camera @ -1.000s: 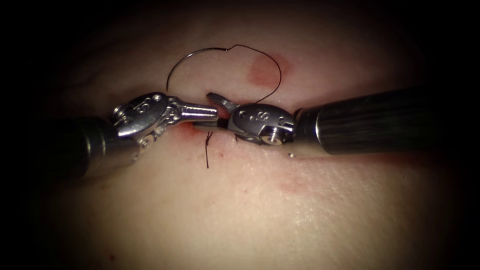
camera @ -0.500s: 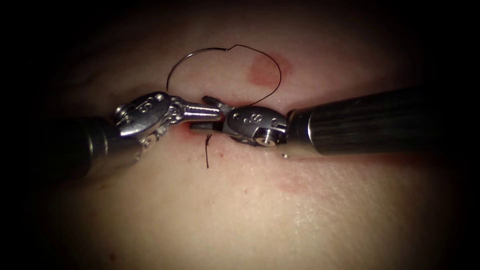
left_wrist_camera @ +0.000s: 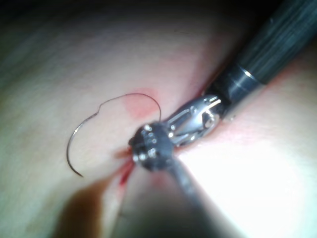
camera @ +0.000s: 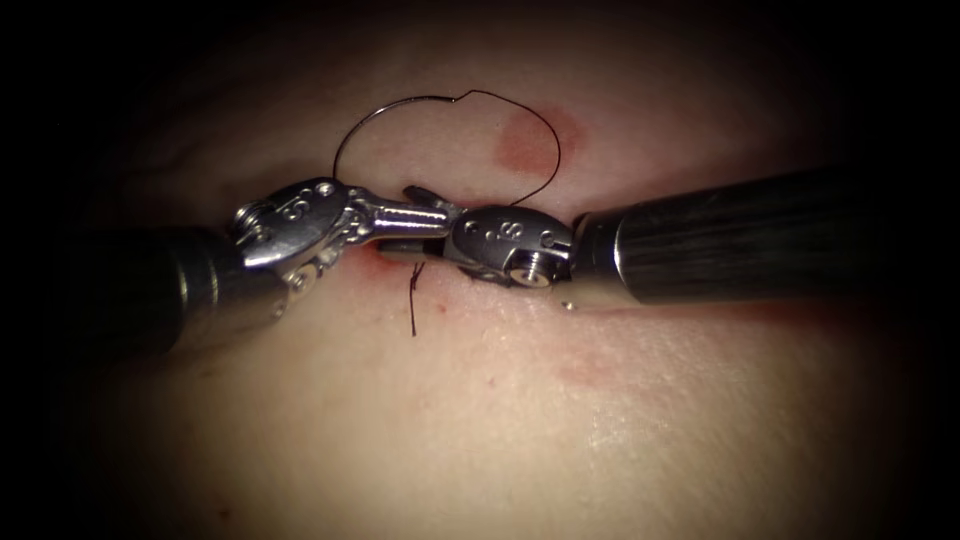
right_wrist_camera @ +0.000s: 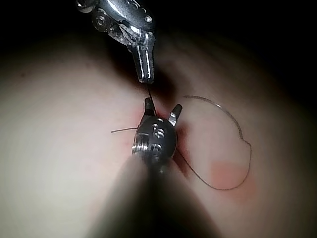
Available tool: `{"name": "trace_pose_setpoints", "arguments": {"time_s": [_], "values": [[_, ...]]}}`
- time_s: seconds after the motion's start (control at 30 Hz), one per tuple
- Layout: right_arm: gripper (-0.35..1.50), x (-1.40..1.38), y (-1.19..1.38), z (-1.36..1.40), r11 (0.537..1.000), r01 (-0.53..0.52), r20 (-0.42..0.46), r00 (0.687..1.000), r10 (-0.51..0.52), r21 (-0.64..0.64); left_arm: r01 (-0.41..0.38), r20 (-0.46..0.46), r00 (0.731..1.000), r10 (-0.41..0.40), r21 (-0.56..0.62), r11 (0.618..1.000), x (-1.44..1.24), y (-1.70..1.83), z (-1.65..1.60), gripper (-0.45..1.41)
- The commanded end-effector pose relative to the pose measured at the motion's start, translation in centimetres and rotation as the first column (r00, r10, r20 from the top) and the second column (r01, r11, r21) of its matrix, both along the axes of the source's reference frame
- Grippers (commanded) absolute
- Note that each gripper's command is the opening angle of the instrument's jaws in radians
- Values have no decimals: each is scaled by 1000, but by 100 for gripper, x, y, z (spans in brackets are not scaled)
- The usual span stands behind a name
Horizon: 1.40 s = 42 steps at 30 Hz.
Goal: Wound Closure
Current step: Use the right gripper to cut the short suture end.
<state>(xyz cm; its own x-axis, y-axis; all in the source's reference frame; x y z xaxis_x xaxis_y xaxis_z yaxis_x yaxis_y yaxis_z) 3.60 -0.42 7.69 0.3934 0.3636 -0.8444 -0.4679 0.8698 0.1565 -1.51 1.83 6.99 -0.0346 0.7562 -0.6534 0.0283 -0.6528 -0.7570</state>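
Steel jaws of the left tool [camera: 432,222] are closed and point right, meeting the right tool [camera: 408,222] tip to tip over the cut [camera: 385,262] in the tissue [camera: 480,420]. In the right wrist view the left tool [right_wrist_camera: 144,75] pinches the end of a short strand of thread [right_wrist_camera: 149,92] that runs to the right tool's [right_wrist_camera: 161,110] jaws, which stand apart in a narrow V with one jaw at that strand; whether it grips the strand cannot be told. From the left wrist view the left tool [left_wrist_camera: 148,147] sits over the red fluid [left_wrist_camera: 126,173] at the cut, with the right tool [left_wrist_camera: 195,119] just behind it.

The curved needle [camera: 385,115] lies free on the tissue above both tools, held by neither and not in the tissue. Its thread [camera: 540,150] arcs on to the right and down behind the right tool. A cut thread end [camera: 413,305] hangs below the cut.
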Motion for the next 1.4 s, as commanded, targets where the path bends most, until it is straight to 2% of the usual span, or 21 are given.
{"name": "trace_pose_setpoints", "arguments": {"time_s": [0.03, 0.1, 0.13, 0.17, 0.2, 0.23, 0.6, 0.63, 0.67, 0.7, 0.73, 0.87, 0.93, 0.97, 1.0, 1.1, 1.17, 1.27, 1.4], "values": [[128, 5, -4, 6, 1000, 2, -2, 1000, -2, 2, -1, 1, 1000, 1, 0, 1000, -5, -2, 6, -45], [115, 4, -4, 5, 1000, 3, -2, 1000, -3, 2, -6, 3, 1000, 6, 1, 1000, -5, -2, 6, -45], [98, 3, -4, 5, 1000, 5, -1, 1000, -5, 4, -6, 3, 1000, 6, 1, 1000, -5, -2, 6, -45], [71, 2, -5, 5, 1000, 4, 0, 1000, -4, 3, -6, 3, 1000, 6, 1, 1000, -5, -2, 6, -45], [27, 1, -5, 4, 1000, 12, -7, 1000, -12, 4, -6, 3, 1000, 6, 1, 1000, -5, -2, 6, -45], [-35, 0, -6, 3, 1000, 22, -18, 1000, -22, 5, -6, 4, 1000, 6, 1, 1000, -5, -2, 6, -45], [-35, -12, -10, -9, 999, 45, -29, 999, -45, -5, -12, 8, 1000, 12, 1, 1000, 0, -2, 5, -45], [-8, -12, -11, -10, 999, 41, -39, 998, -41, -12, -16, 12, 1000, 16, 2, 1000, 3, -2, 4, -45], [59, -12, -14, -11, 1000, 25, -56, 998, -26, -14, -19, 14, 1000, 19, 3, 1000, 6, -2, 3, -45], [109, -11, -16, -13, 1000, -2, -74, 997, 1, -14, -18, 12, 1000, 18, 4, 1000, 11, 0, 2, -45], [145, -12, -18, -15, 999, -27, -91, 996, 24, -33, -16, 8, 1000, 16, 5, 1000, 16, 0, 1, -45], [148, -27, -43, -32, 999, -22, -133, 991, 17, -34, -11, -8, 1000, 11, -6, 1000, 44, 4, -5, -45], [148, -38, -58, -47, 999, -3, -152, 988, -3, -36, -9, -18, 1000, 8, -9, 1000, 63, 4, -9, -45], [148, -49, -74, -63, 999, 14, -172, 985, -19, -31, -7, -28, 1000, 7, -9, 1000, 78, 1, -11, -45], [148, -49, -74, -63, 999, 14, -172, 985, -19, -31, -7, -28, 1000, 7, -9, 1000, 78, 1, -11, -45], [148, -64, -92, -85, 999, 36, -192, 981, -41, -32, -13, -36, 999, 12, -14, 1000, 102, -11, -13, -45], [148, -79, -105, -99, 999, 32, -183, 982, -37, -31, -21, -43, 999, 20, -26, 999, 123, -32, -13, -45], [148, -94, -110, -103, 999, 27, -173, 984, -32, -31, -68, -86, 994, 65, -38, 997, 145, -69, -10, -45], [148, -96, -104, -97, 1000, 22, -161, 987, -25, -21, -75, -92, 993, 71, -41, 996, 144, -97, 0, -45]]}}
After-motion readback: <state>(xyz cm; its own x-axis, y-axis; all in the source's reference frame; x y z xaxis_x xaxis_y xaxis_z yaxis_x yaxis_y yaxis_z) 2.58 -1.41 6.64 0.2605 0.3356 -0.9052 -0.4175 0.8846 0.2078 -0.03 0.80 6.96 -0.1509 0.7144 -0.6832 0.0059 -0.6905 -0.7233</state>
